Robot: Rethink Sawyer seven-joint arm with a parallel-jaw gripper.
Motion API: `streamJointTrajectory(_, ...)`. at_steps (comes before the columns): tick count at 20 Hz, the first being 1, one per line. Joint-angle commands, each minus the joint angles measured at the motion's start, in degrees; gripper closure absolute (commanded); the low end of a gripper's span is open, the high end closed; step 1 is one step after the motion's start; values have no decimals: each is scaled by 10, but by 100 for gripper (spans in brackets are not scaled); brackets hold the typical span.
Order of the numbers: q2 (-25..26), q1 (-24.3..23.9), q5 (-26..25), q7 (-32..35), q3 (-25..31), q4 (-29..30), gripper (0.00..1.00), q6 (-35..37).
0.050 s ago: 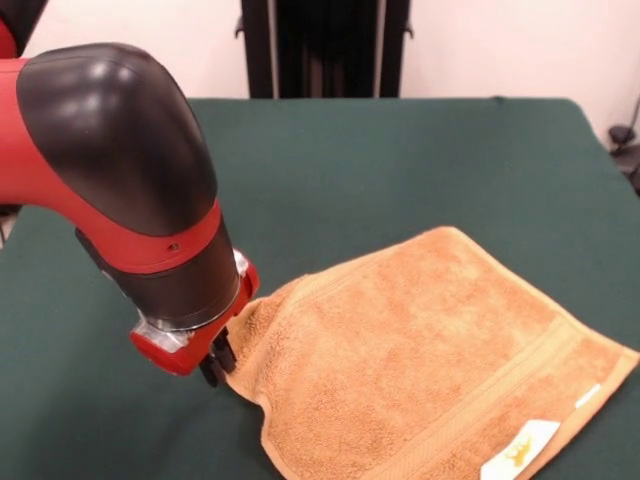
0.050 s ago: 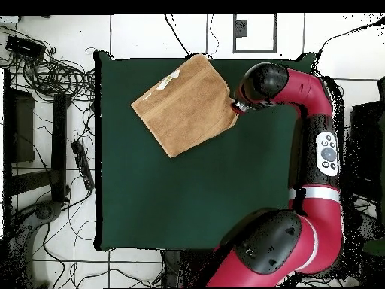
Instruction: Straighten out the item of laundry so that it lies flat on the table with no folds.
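The item of laundry point(image 1: 420, 360) is an orange-tan terry towel, spread over the near right part of the dark green table point(image 1: 400, 150). Its white label point(image 1: 520, 450) with a yellow mark sits at the near edge. My gripper point(image 1: 217, 362) is down at the towel's left corner, its dark fingers close together on the cloth. That corner is raised and bunched a little, with the edge beside it curled. From overhead, the towel point(image 2: 184, 105) lies turned at an angle near the table's point(image 2: 188, 196) top edge. The gripper point(image 2: 234, 107) is at its right corner.
The red and black arm point(image 2: 316, 143) runs along the table's right side in the overhead view. Cables and equipment point(image 2: 53, 113) lie on the floor to the left. The towel's near corner hangs close to the table's edge.
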Motion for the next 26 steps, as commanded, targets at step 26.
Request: streamJointTrajectory(26,59,-11,13,117,-27,-166,100,26)
